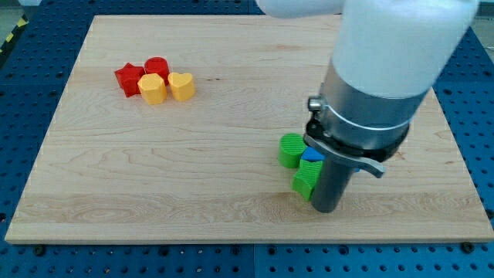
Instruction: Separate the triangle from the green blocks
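the arm carries no claw, so nothing is held; my tip rests on the bench toward the view's lower right, touching or just beside the lower green block. the blue triangle, partly hidden by the rod, sits between that block and the green round block, touching both. well apart at upper left cluster a red star, red block, yellow block and yellow heart.

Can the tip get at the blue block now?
Probably yes. My tip stands right beside the blue block, to the right of the green blocks. The arm hides their contact.
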